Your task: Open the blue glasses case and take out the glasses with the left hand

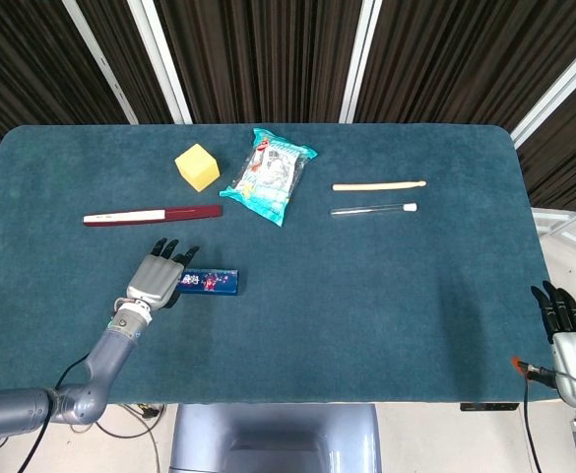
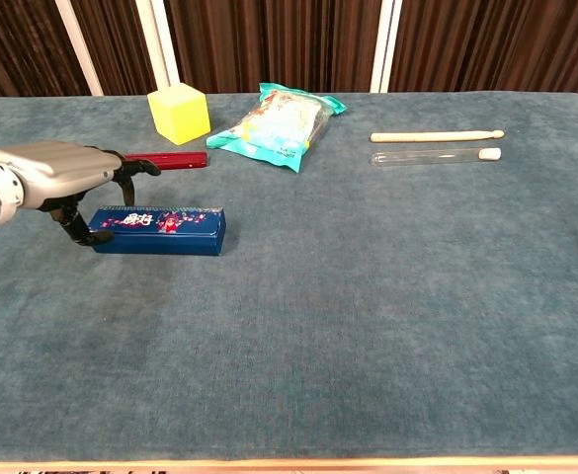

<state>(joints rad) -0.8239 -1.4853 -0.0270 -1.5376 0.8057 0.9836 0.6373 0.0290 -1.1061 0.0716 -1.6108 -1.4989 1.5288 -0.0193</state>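
Note:
The blue glasses case (image 1: 209,282) (image 2: 160,229) lies closed on the teal table, left of centre, its long side running left to right. My left hand (image 1: 156,276) (image 2: 61,174) sits over the case's left end, fingers spread above it and the thumb down at the end face. I cannot tell whether the fingers touch the lid. No glasses are visible. My right hand (image 1: 566,313) hangs off the table's front right corner, fingers apart, holding nothing; the chest view does not show it.
Behind the case lies a dark red and white pen-like case (image 1: 152,214) (image 2: 166,160). A yellow cube (image 1: 197,166) (image 2: 179,112), a snack bag (image 1: 269,174) (image 2: 276,126), a cream stick (image 1: 378,184) and a clear tube (image 1: 372,209) sit further back.

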